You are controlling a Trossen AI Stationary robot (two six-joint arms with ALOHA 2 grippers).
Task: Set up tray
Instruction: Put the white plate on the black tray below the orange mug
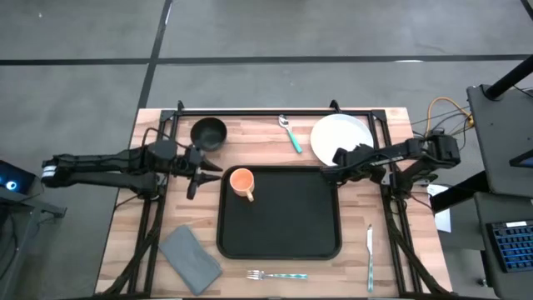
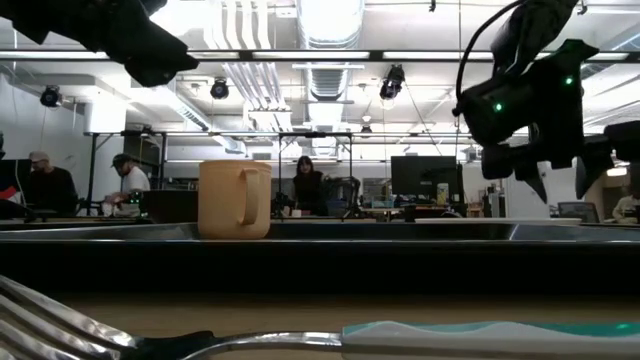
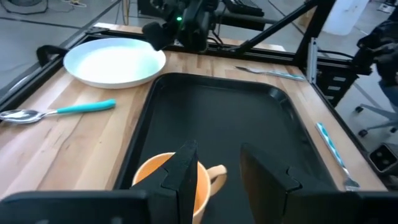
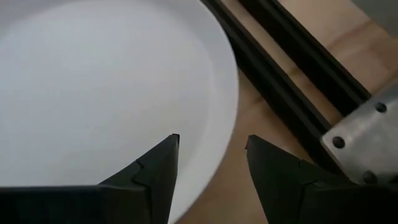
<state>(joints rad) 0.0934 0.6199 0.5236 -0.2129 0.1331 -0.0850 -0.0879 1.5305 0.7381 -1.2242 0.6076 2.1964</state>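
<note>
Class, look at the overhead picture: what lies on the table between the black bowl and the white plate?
In the high view, a teal-handled spoon lies on bare wood between the black bowl and the white plate.

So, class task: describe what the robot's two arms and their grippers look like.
Both arms are dark, jointed and slender. The left gripper and right gripper each have two matte black, angular, wedge-shaped fingers. Black cables run along the arms. In the low view, green lights glow on one arm's wrist.

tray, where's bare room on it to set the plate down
The tray is bare everywhere except its far-left corner, where the orange mug stands. Crowded: the far-right rim, where the right hand hangs over the white plate.
</note>
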